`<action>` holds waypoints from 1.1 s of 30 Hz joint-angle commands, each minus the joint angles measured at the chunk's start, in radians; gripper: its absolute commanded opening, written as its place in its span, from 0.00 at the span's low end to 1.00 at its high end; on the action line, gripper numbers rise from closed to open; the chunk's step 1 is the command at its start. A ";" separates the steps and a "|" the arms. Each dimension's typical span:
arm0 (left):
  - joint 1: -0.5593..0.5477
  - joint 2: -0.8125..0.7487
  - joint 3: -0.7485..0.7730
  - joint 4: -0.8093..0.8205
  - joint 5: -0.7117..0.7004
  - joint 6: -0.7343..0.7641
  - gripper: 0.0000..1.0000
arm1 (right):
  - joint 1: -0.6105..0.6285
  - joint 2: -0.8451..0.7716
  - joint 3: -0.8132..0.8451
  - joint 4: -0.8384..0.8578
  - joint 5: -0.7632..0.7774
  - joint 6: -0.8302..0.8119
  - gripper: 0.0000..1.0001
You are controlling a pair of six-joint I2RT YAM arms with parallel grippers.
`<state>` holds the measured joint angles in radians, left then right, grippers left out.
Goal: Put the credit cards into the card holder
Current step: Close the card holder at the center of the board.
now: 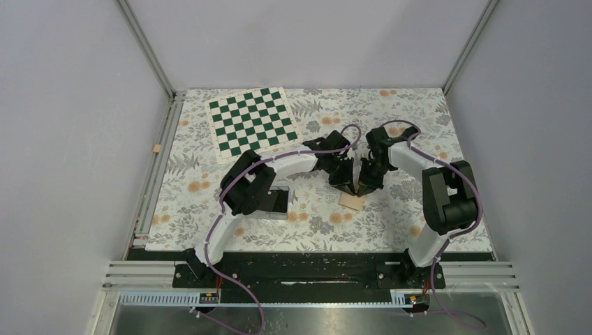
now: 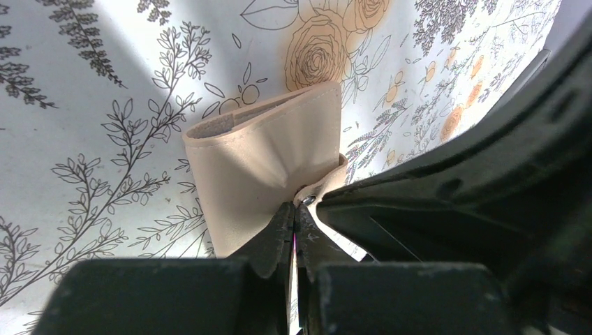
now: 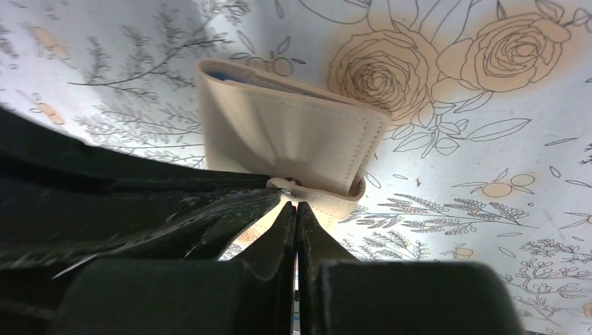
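Far to the left of the left gripper (image 2: 293,218), a green and white checker mat (image 1: 255,122) lies flat on the flowery table (image 1: 391,223). Nearer, but still on that gripper's left, a black boxy thing (image 1: 278,202) sits beside the left arm's elbow. We cannot tell if it is the credit cards. The left gripper points down at the table, and its jaws are pressed together with no gap. Right at its tip lies the card holder (image 2: 258,174). It is tan and folded over, and it rests on the table. The tip touches the holder's edge, just beside the little metal snap (image 2: 308,200) on the strap. We cannot tell if any bit of the holder is pinched between the jaws. Just to the right of the left gripper, very close to it, we find the right gripper (image 3: 295,209). Its jaws are squeezed together too. Its tip meets the card holder at the same strap with the snap, from the other side. From the right gripper we look past the tip, up and to the left, at the holder's open end. There we see a thin strip of blue lining (image 3: 222,75) inside.
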<state>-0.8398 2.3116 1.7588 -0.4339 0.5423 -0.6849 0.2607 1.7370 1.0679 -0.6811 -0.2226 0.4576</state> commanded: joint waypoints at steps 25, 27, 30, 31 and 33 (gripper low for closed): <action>-0.013 -0.039 0.004 0.039 0.015 0.016 0.00 | -0.004 -0.004 0.018 0.014 0.038 -0.006 0.00; -0.013 -0.039 0.003 0.026 0.006 0.023 0.00 | -0.004 0.002 0.018 0.010 0.050 -0.003 0.00; -0.013 -0.039 0.001 0.021 0.005 0.024 0.00 | -0.004 0.006 0.017 0.007 0.070 0.003 0.00; -0.013 -0.039 0.002 0.022 0.008 0.024 0.00 | -0.004 0.010 0.019 0.006 0.074 0.004 0.00; -0.013 -0.038 0.002 0.022 0.009 0.023 0.00 | -0.003 0.017 0.025 0.002 0.079 0.009 0.00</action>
<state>-0.8463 2.3116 1.7588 -0.4194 0.5446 -0.6788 0.2607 1.7325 1.0691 -0.6537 -0.1997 0.4553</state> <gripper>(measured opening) 0.007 0.014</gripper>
